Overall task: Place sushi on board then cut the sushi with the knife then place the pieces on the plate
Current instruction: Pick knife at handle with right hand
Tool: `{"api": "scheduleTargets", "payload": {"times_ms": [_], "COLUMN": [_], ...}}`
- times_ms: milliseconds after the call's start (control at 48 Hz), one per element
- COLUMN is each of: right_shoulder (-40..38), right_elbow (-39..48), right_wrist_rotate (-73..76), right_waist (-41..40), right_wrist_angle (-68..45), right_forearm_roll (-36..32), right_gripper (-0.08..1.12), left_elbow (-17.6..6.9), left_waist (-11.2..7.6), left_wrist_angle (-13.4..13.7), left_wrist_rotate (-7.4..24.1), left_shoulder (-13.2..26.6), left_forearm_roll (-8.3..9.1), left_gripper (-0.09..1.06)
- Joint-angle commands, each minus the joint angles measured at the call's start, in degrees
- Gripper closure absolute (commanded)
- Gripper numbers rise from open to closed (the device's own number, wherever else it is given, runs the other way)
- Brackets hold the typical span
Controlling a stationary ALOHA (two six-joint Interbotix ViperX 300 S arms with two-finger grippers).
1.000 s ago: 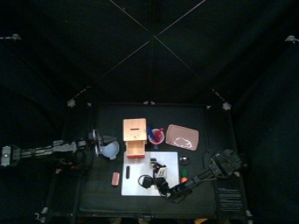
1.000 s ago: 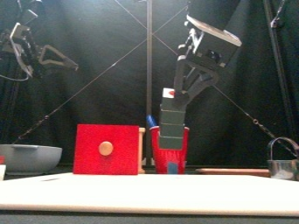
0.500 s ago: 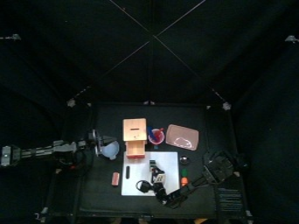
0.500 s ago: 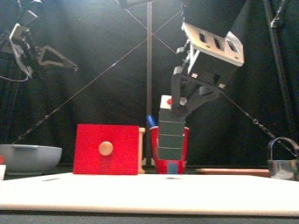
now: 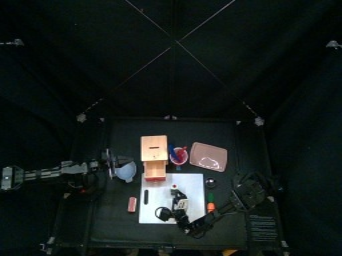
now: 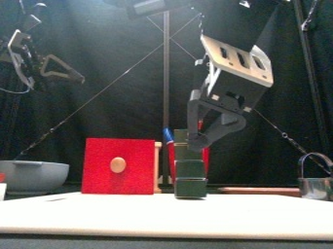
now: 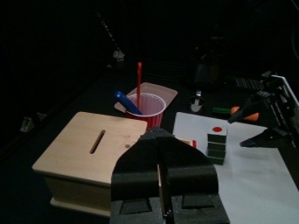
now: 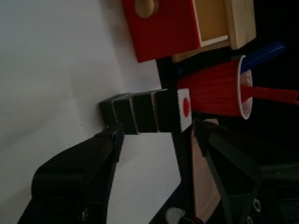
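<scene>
A dark green sushi roll (image 6: 190,175) stands upright on the white cutting board (image 6: 92,214), in front of the red cup (image 7: 146,101). My right gripper (image 6: 204,131) hangs over the roll's top, open, one jaw on each side. In the right wrist view the roll (image 8: 146,112) lies between the spread jaws of that gripper (image 8: 158,131), showing a red-dotted white end. The cup holds a blue knife (image 7: 122,98) and a red one (image 7: 142,74). The pink tray (image 5: 209,155) lies behind the board's right end. My left gripper (image 7: 158,138) is shut and rests high at the left, above the blue-grey bowl.
The wooden box with its red drawer front (image 6: 120,165) stands behind the board, left of the cup. A blue-grey bowl (image 6: 33,173) sits at the far left and a metal cutter (image 6: 314,180) at the far right. A small reddish thing (image 5: 131,203) lies left of the board.
My right gripper has come down with the sushi roll, stood it on the board and opened its jaws. The left arm has not moved.
</scene>
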Motion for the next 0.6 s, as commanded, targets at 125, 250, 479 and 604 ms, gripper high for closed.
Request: {"api": "scheduleTargets", "payload": {"times_ms": [125, 250, 479, 604], "right_shoulder": [-1.85, -1.85, -6.42, -8.88], "right_elbow": [-1.85, -1.41, -0.26, 2.11], "right_wrist_rotate": [0.26, 0.35, 0.26, 0.88], "right_waist": [0.18, 0.09, -1.23, -2.64], "right_wrist_angle": [-0.09, -0.79, -2.46, -8.61], "right_forearm_roll": [0.18, 0.26, -0.62, 5.27], "right_gripper": [0.09, 0.09, 0.09, 0.09], "left_elbow": [-0.79, -0.70, -0.70, -0.70], "left_waist": [0.18, 0.26, 0.18, 0.26], "left_wrist_angle": [-0.62, -0.62, -0.62, -0.53], "left_wrist_rotate": [0.18, 0.09, -0.09, 0.00], "left_shoulder": [0.18, 0.18, 0.26, 0.18], "left_forearm_roll": [0.00, -0.09, -0.09, -0.09], "left_gripper": [0.96, 0.96, 0.96, 0.96]}}
